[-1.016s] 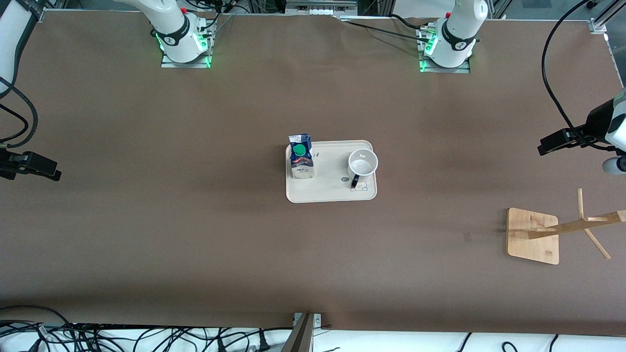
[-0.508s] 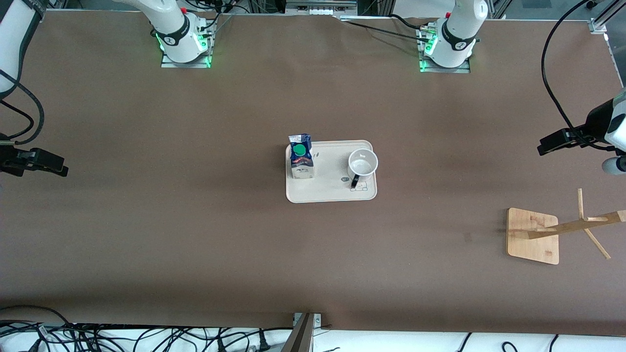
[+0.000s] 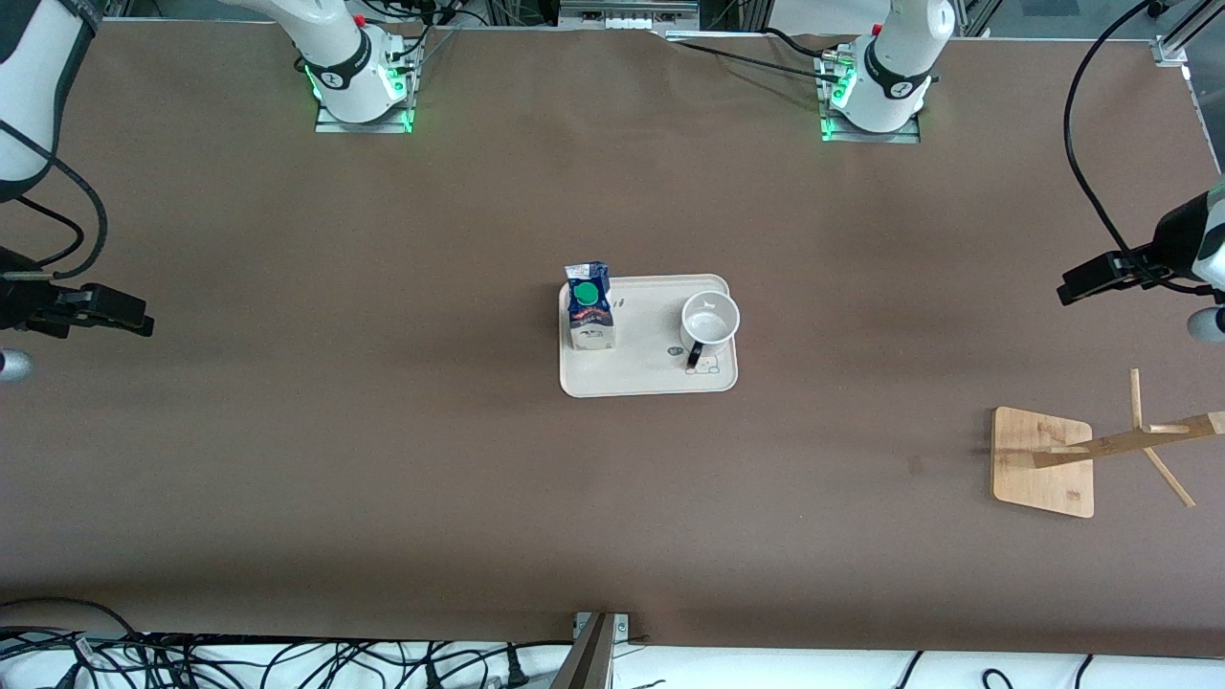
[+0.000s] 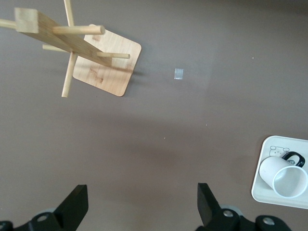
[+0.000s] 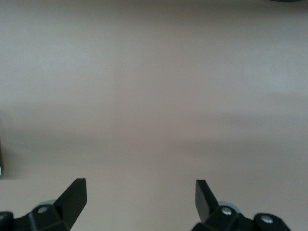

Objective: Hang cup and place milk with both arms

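Rack (image 3: 1043,461): wooden peg stand at the left arm's end of the worktop (image 3: 383,459), nearer the front camera than the tray; pegs bare.
Tray (image 3: 648,381): cream, mid-worktop, carrying both task things.
Cup (image 3: 710,323): upright on the tray toward the left arm's end, handle turned toward the front camera.
Milk (image 3: 589,308): upright at the tray's edge toward the right arm's end, well apart from the cup.
Left gripper (image 4: 143,207): spread wide, empty, over bare worktop near the rack.
Right gripper (image 5: 140,199): spread wide, empty, over bare worktop at its own end.
Advice: likely reaching in; each arm takes its nearer item, and descends straight so the neighbour stays put.
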Robot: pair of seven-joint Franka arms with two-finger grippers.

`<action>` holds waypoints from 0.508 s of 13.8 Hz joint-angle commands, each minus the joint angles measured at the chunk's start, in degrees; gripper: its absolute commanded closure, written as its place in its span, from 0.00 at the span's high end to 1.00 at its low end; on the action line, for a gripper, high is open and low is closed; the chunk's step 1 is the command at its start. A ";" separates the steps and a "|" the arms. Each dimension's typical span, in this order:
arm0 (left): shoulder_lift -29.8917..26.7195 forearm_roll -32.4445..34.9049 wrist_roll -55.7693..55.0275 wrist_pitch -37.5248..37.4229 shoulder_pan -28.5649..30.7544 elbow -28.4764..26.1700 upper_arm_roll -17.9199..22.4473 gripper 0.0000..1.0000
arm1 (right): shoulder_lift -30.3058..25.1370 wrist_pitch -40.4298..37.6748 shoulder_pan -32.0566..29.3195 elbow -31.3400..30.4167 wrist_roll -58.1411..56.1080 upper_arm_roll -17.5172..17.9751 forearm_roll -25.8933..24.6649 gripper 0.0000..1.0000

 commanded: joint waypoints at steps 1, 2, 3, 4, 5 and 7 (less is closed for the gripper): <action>0.28 0.25 0.40 -0.44 0.37 1.92 0.08 1.00 | 0.08 -0.70 1.04 -0.05 -0.82 -0.10 -0.03 1.00; 0.54 0.08 0.40 -0.35 0.28 1.92 0.08 1.00 | 0.17 -0.44 1.13 -0.05 -0.64 -0.10 0.15 1.00; 1.33 0.08 0.40 -0.35 0.28 2.01 0.08 1.00 | 0.17 -0.26 1.31 0.03 -0.20 -0.10 0.15 1.00; 1.51 0.08 0.40 -0.35 -0.06 2.01 0.00 1.00 | 0.26 -0.26 2.09 0.12 0.06 -0.10 0.24 1.00; 1.51 0.08 0.40 -0.35 -0.15 2.01 -0.01 1.00 | 0.26 -0.08 3.06 0.30 0.15 -0.19 0.06 1.00; 1.51 -1.41 1.19 -0.35 0.20 1.92 -0.09 1.00 | 0.17 -0.08 3.24 0.30 0.68 -0.19 0.15 1.00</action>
